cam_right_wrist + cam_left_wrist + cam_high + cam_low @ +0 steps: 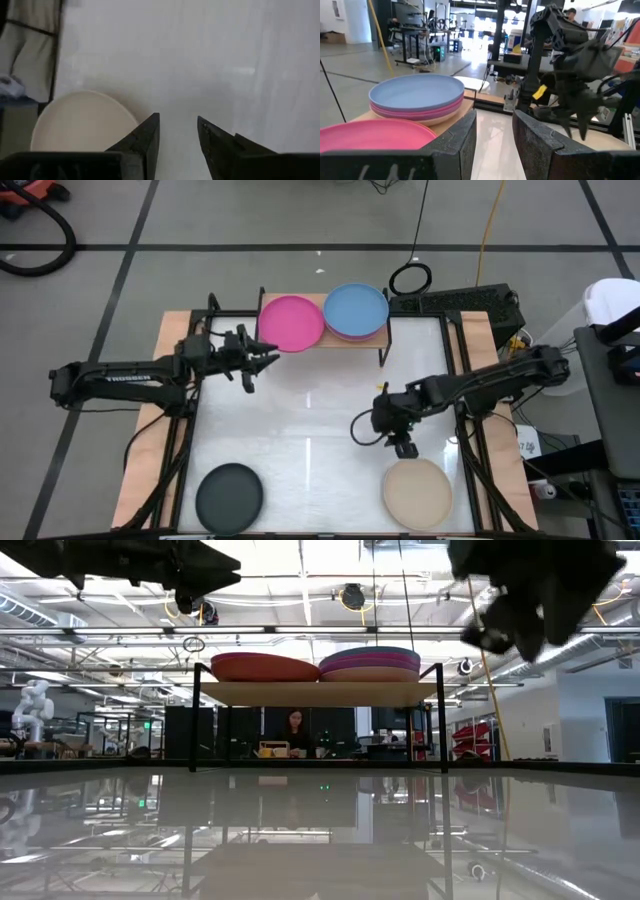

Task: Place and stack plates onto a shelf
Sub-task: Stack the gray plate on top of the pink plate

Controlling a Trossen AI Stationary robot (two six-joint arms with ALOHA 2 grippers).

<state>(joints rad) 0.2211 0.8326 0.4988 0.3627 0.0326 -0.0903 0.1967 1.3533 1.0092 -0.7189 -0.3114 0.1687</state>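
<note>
The light-wood shelf (350, 338) on black legs stands at the table's far edge. On it lies a magenta plate (291, 322) on the left, and on the right a stack with the blue plate (356, 309) on top, purple and pink ones (420, 111) under it. A black plate (229, 496) lies at the near left and a beige plate (418, 492) at the near right. My left gripper (268, 358) is open, level, just off the shelf's left near corner beside the magenta plate. My right gripper (402, 448) is open, pointing down above the table just beyond the beige plate's (82, 120) far rim.
The white table top (310, 430) spreads between the shelf and the two near plates. Black frame rails (470, 380) run along both sides. Cables and a black box (470, 305) lie past the far right corner. In the low view a person (296, 728) sits far behind.
</note>
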